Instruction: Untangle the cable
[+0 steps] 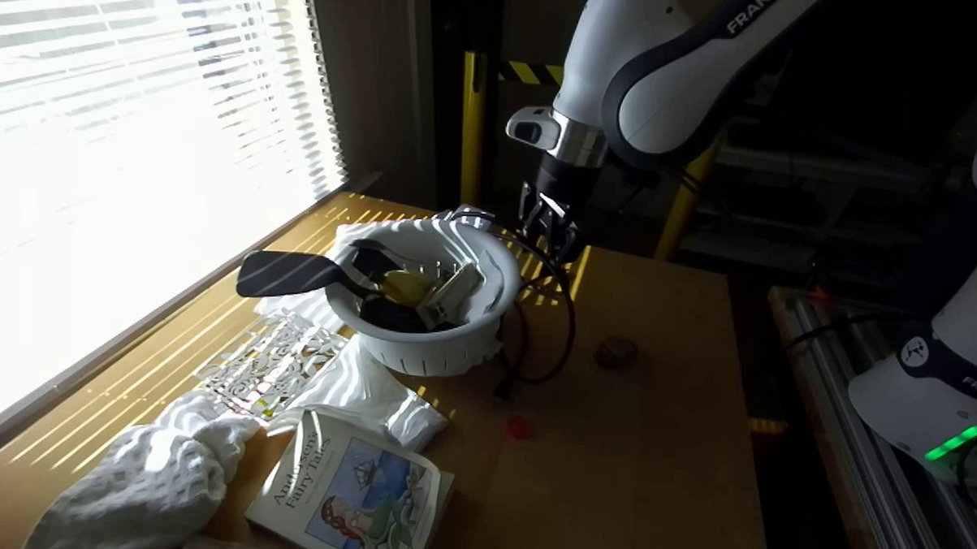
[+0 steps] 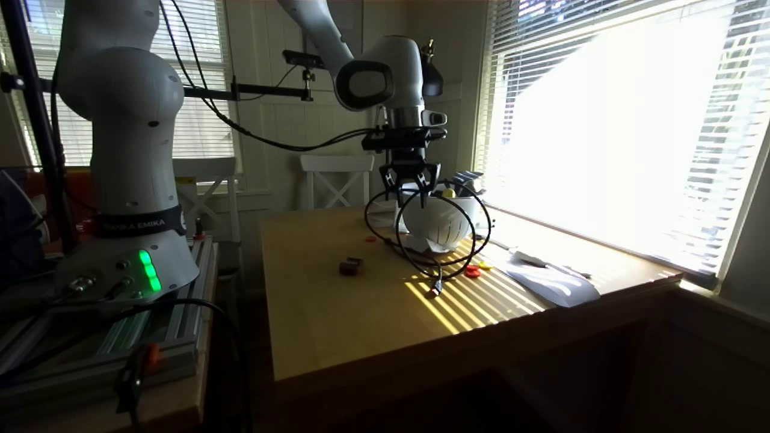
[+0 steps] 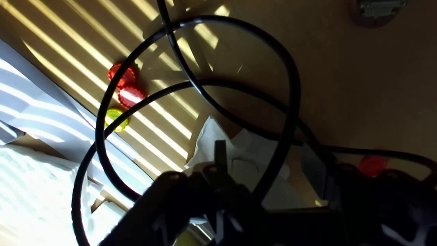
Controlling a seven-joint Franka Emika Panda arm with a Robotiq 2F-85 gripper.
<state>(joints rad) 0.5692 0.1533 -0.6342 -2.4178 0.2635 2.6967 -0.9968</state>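
The black cable lies in crossing loops beside the white basket, partly raised above the table. Its loops show in the other views too. A connector end rests on the table. My gripper is open beside the basket, above the table; it also shows in an exterior view. In the wrist view, the two fingers stand apart, and a strand of cable appears in the gap between them. I cannot tell if it touches a finger. The lower parts of the loops are hidden behind the dark gripper.
The white basket holds utensils, including a black spatula over its rim. A book, a white towel and paper lie around. Red caps and a dark round object sit near the cable.
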